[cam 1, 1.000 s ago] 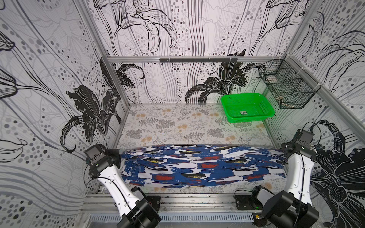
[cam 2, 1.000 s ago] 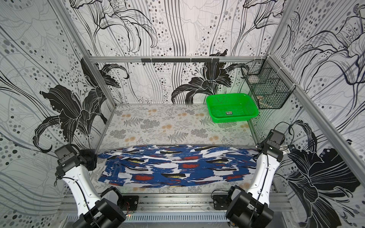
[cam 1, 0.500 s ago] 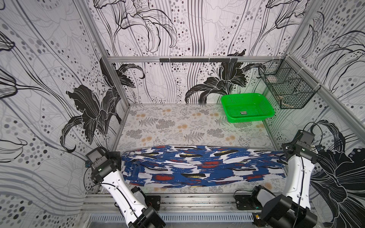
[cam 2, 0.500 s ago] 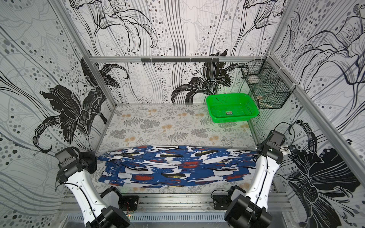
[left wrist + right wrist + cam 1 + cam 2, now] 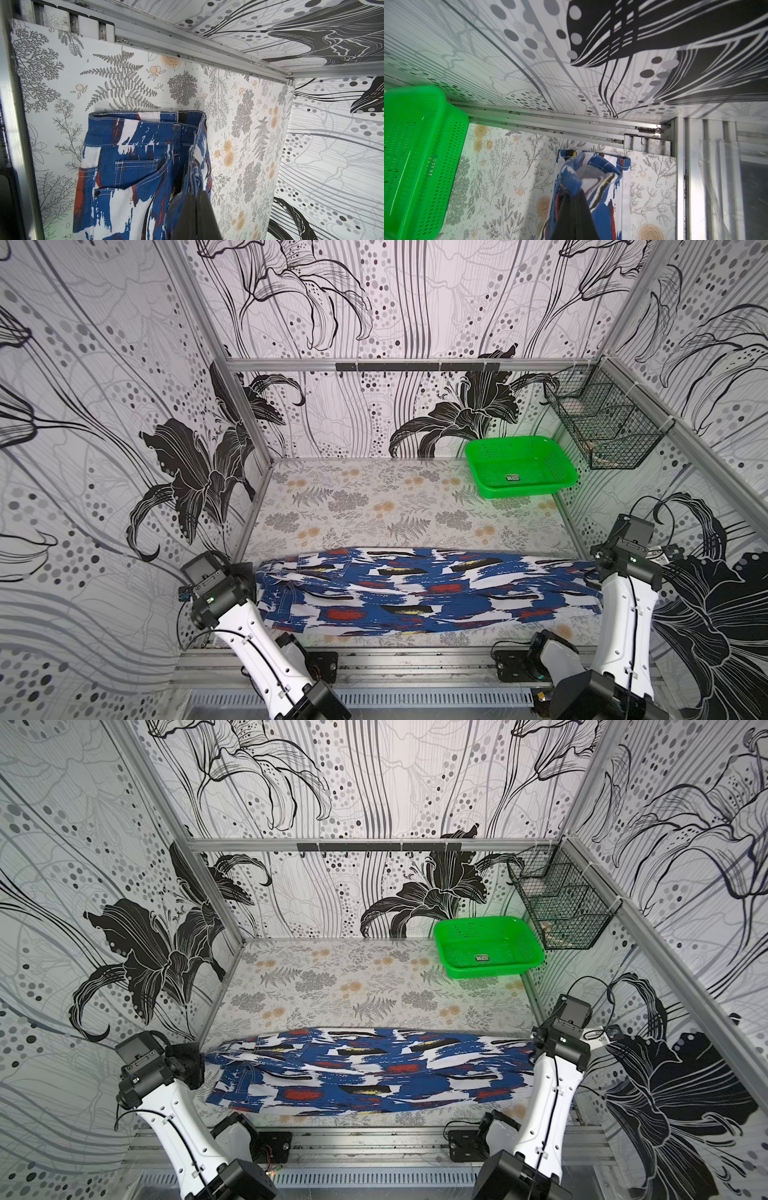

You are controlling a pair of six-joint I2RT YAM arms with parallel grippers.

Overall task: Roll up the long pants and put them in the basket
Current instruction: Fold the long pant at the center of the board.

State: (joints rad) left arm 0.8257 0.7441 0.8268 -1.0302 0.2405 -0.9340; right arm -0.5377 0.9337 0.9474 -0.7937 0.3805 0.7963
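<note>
Long pants (image 5: 415, 593) lie as one long band across the lower part of the frame in both top views, on the near strip of the floral worktop (image 5: 374, 506). The waistband end is at lower left and the leg ends at lower right.

- Left fingers (image 5: 197, 214): clenched on a raised ridge of denim near the waistband and fly side. The front pocket and a belt loop lie flat beside the ridge.
- Right fingers (image 5: 575, 216): clenched on a bunched cuff, lifted off the flat leg underneath.
- In the top views both sets of fingers are hidden behind their wrists.

Likely reason for the hold: each arm pinches one end of the same long edge. That keeps the cloth taut between them, so it can be laid over lengthwise into a narrow strip. Rolling itself looks not yet begun, as no coil is visible.

Count:
- one pair of pants
- two arms, left arm (image 5: 232, 614) and right arm (image 5: 623, 605)
- one green plastic basket (image 5: 528, 491) at upper right, well apart from the pants, with a small tag inside
- one wire basket (image 5: 602, 435) hung on the wall above it, contents unclear
</note>
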